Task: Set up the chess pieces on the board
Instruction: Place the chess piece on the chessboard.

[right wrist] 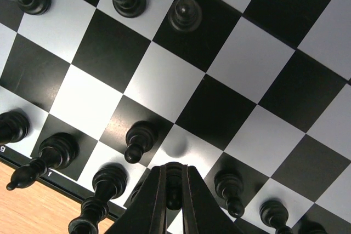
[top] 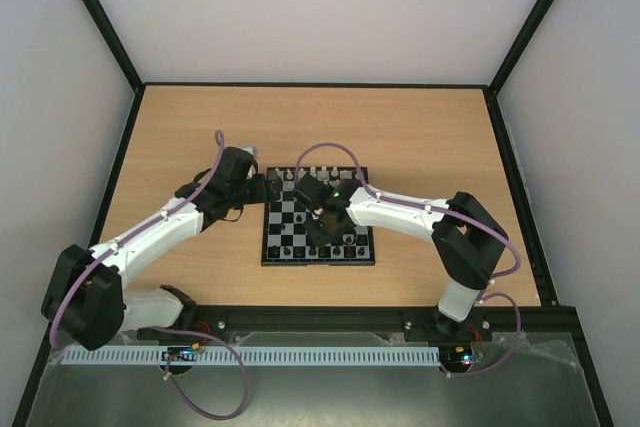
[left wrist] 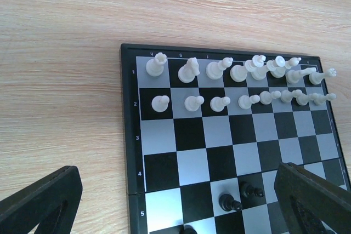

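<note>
A black piece [right wrist: 173, 186] is pinched by the right gripper [right wrist: 174, 171] over the board [right wrist: 162, 80], to be lowered squarely next; left gripper [left wrist: 178, 190] spread wide.

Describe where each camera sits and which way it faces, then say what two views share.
Top external: fixed high behind the bases, looking down on the wooden table and the small black-and-white chequered chessboard; left arm and right arm show in full.
Left wrist: just off the chessboard's side, angled down at its cream-white chess pieces; left fingers open at the bottom corners.
Right wrist: close above the glossy black chess pieces, looking down; right fingers shut on one black pawn.
Shared: top external and left wrist both show the cream-white rows.
</note>
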You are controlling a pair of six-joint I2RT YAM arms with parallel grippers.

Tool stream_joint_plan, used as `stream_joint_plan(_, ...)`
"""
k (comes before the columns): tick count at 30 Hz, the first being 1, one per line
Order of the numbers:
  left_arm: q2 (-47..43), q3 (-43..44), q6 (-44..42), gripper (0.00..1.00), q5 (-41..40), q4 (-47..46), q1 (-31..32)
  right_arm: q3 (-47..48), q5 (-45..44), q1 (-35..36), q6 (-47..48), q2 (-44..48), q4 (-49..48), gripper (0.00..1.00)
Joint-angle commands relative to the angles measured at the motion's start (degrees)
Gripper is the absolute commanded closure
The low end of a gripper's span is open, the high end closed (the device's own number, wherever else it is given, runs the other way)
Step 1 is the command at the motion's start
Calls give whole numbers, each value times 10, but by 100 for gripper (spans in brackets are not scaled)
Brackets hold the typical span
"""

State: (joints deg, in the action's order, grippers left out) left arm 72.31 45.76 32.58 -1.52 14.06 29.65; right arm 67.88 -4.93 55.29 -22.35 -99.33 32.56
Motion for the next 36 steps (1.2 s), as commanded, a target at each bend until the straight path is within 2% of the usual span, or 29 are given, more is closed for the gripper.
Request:
stream_joint_plan(1, -19, -11, 4, 1, -1, 0, -2, -11, 4, 7, -9, -5, 25, 98)
stream_joint_plan(32, -24, -17, 5, 1, -2, -1, -2, -5, -21, 9, -8, -39, 16, 94)
stream_joint_plan(36, -24, -17, 4, 1, -2, 0, -2, -1, -23, 10, -8, -38, 22, 85)
